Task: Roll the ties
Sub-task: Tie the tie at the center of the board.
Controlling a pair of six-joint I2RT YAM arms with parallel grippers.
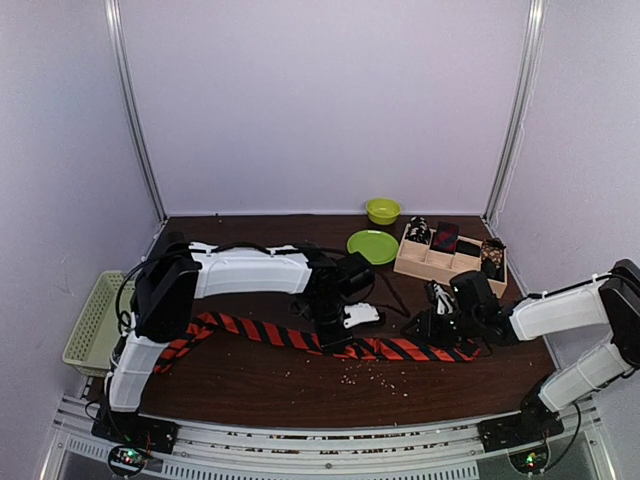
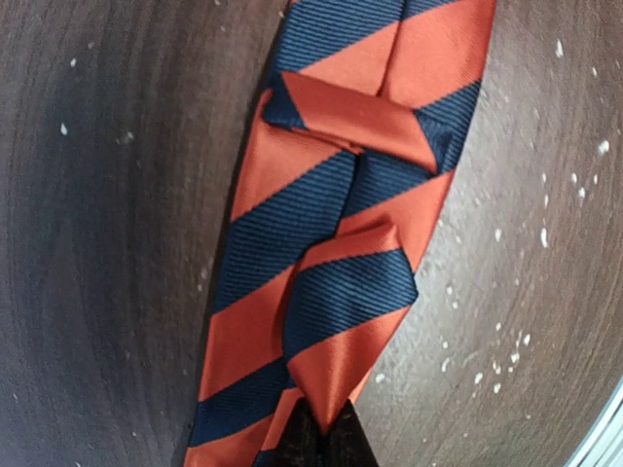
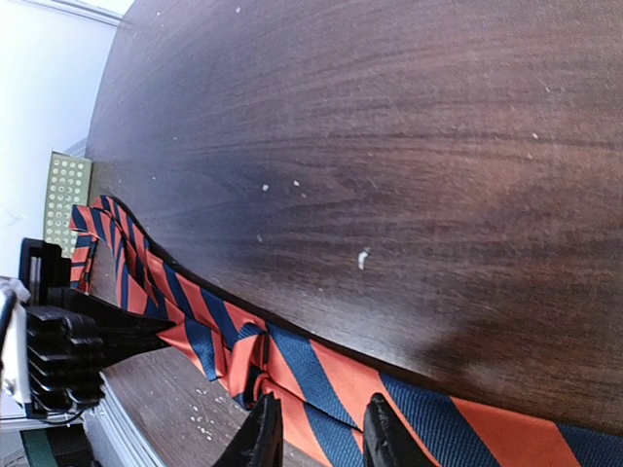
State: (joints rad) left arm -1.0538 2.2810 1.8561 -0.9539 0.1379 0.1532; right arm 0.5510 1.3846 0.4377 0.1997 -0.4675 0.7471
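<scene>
The striped tie [image 1: 262,333] is lying across the table [image 1: 260,390], nine o'clock through to three. At centre the left gripper [image 2: 321,443] is clamping shut on it mid-length. At three o'clock the right gripper [image 3: 321,433] is straddling the cloth, fingers [image 3: 261,433] apart. Best bet: the first turn needs starting square and tight, left anchoring.

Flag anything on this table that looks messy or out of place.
Pale crumbs are scattered over the dark table, just in front of the striped tie. The tie also lies twisted, with its fabric folded over itself near the middle.
</scene>
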